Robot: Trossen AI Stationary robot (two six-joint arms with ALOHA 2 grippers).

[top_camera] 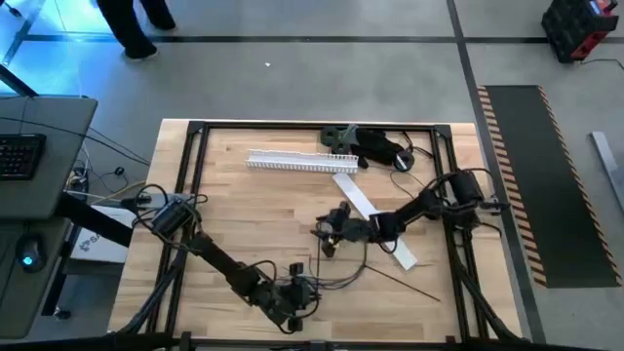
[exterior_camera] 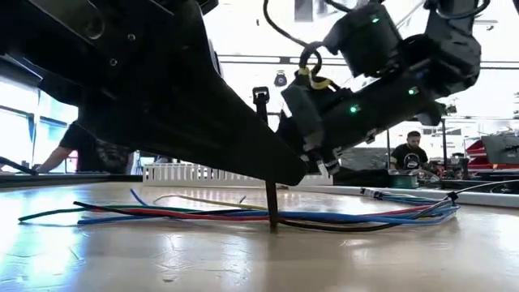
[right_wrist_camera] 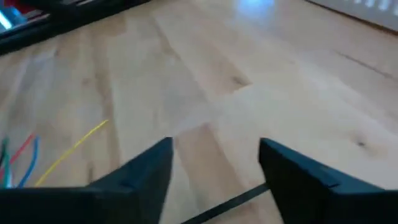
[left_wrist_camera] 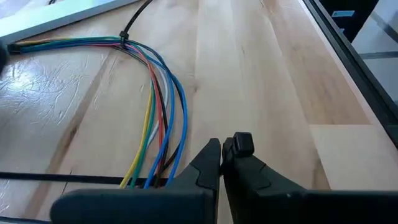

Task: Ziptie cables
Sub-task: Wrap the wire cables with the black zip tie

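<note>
High view: cables (top_camera: 343,276) lie left-right across table; left end effector (top_camera: 304,291) closed, right end effector (top_camera: 331,234) wide

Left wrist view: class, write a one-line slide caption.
Left gripper shut above the table, beside coloured cables bound by a black ziptie.

Bare wood on my left half of the table (top_camera: 234,210), easy passage there. Back edge blocked by the white strip (top_camera: 297,162) and black gadget (top_camera: 375,146) beside it. A second flat strip (top_camera: 375,222) lies diagonally under my right arm. Cables (top_camera: 341,273) sprawl between both grippers, low on the wood. Left gripper (top_camera: 304,291) sits near the front edge, fingers together; right gripper (top_camera: 327,234) spread, with bare wood ahead of it. Frame rails ring the table.
</note>
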